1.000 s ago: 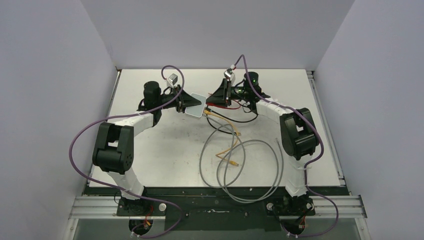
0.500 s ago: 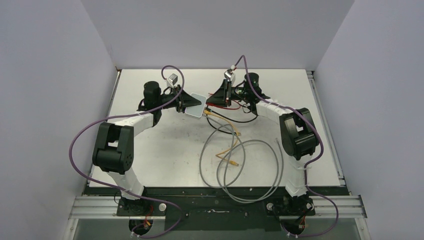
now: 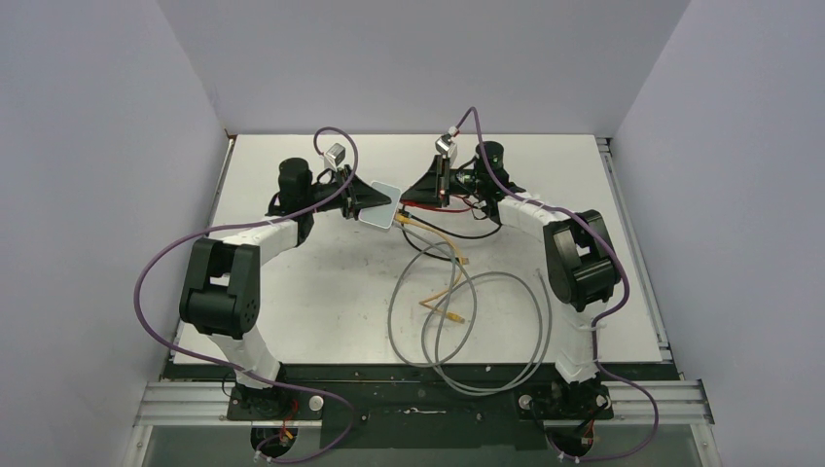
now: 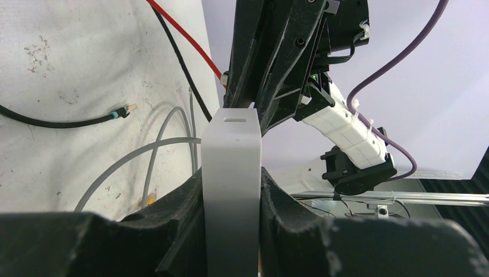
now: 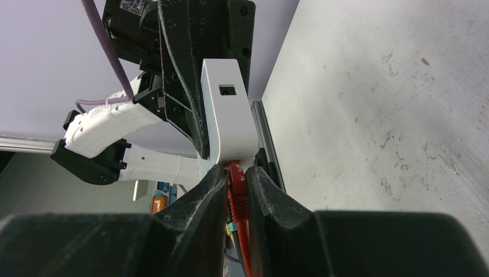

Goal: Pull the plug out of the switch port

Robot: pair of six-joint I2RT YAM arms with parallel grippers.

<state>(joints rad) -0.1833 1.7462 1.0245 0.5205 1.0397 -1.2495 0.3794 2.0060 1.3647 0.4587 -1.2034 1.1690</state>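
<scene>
Two arms, two claws, one switch (image 3: pixel 381 205), held between them at the far middle of the desk (image 3: pixel 292 292).

The left claw (image 4: pixel 230 193) is clamped on the switch, one finger on each flat face, gripping it on edge. The right claw (image 5: pixel 236 183) is pinched together on one red plug (image 5: pixel 237 199), right where the plug meets the switch's narrow end.

Cable count now. There is one red cable (image 4: pixel 184 37) and one black cable (image 4: pixel 57 123), whose free end has a teal-collared plug lying loose on the desk. One orange cable (image 3: pixel 443 292) has a yellow plug at its near end. The grey loops (image 3: pixel 390 321) sprawl across the near half of the desk, and I can't tell whether they are one cable or two.

Now the hard parts. One open socket shows, but the right fingers cover the spot where the red plug goes in. How deep the plug sits is anyone's guess.

From above, the claws and cable ends crowd the switch, so I can't count the plugs in it. The switch hangs well above the desk. Both wrist views cut the switch off low down behind their own fingers.
</scene>
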